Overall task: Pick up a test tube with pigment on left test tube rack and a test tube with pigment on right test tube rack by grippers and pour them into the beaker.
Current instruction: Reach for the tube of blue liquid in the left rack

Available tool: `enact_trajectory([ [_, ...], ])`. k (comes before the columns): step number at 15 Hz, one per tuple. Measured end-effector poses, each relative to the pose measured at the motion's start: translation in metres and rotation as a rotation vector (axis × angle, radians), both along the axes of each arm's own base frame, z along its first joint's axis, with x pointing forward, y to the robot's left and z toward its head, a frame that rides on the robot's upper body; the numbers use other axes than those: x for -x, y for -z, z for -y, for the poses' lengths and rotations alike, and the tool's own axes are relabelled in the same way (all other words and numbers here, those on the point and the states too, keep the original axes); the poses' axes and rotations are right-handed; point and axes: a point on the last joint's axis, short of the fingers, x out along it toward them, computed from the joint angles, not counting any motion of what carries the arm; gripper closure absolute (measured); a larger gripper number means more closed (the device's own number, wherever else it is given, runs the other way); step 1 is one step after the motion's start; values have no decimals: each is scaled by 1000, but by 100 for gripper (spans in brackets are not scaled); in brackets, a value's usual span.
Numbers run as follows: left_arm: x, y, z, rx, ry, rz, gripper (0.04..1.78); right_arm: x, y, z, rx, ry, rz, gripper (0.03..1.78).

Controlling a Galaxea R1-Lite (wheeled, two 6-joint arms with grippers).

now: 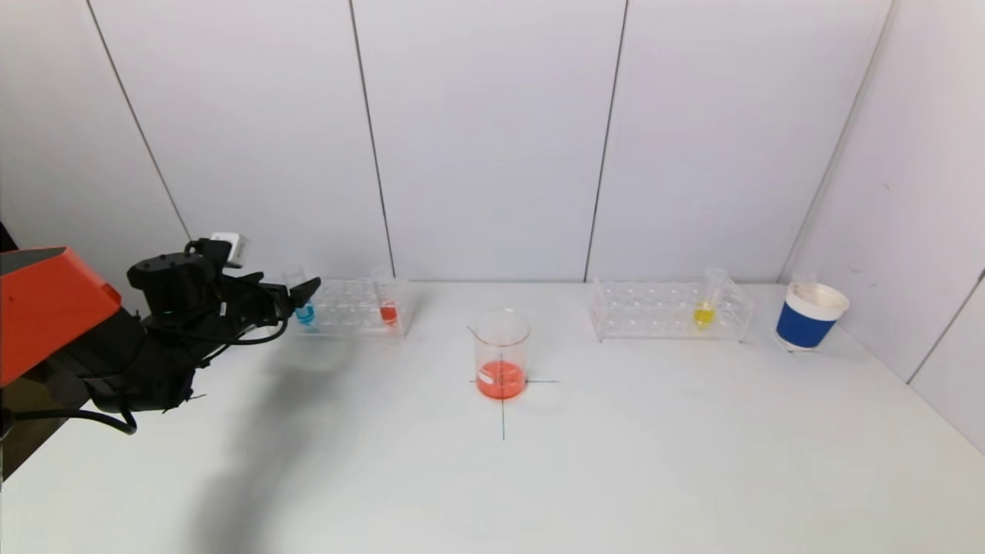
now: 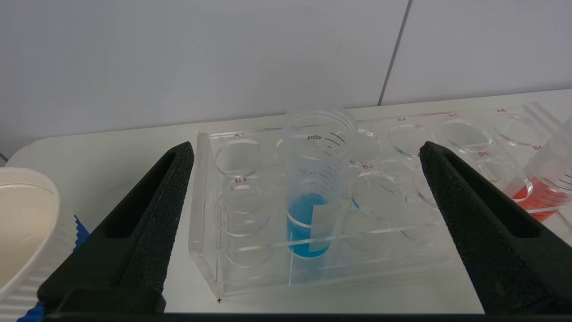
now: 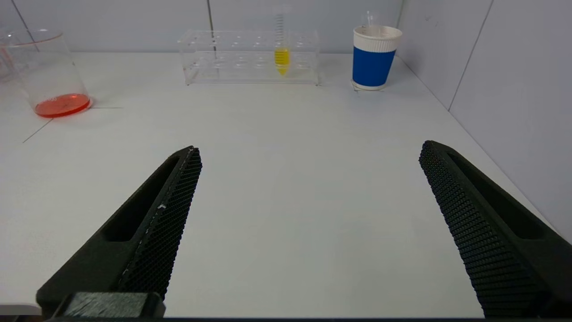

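Note:
The clear left rack (image 1: 354,308) holds a blue-pigment tube (image 1: 304,308) near its outer end and a red-pigment tube (image 1: 388,306) near its inner end. My left gripper (image 1: 296,296) hovers open just short of the blue tube (image 2: 313,197), which stands centred between the wide-apart fingers (image 2: 152,214) in the left wrist view. The right rack (image 1: 669,312) carries a yellow-pigment tube (image 1: 705,308). The beaker (image 1: 502,354) with orange-red liquid stands mid-table. My right gripper (image 3: 308,156) is open over bare table, far short of the yellow tube (image 3: 281,56), and is outside the head view.
A blue-and-white paper cup (image 1: 808,315) stands right of the right rack near the side wall. Another white ribbed cup rim (image 2: 22,223) sits close beside the left gripper. Black cross lines (image 1: 504,408) mark the table under the beaker. Wall panels close the back.

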Motion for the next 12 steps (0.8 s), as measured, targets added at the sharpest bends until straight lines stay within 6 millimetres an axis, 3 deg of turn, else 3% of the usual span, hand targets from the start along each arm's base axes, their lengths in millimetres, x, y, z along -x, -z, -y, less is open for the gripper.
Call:
enact_trajectory([
  [12,-4,5,0,1,-1,-7,6,0,0,0,0,0,0,4],
])
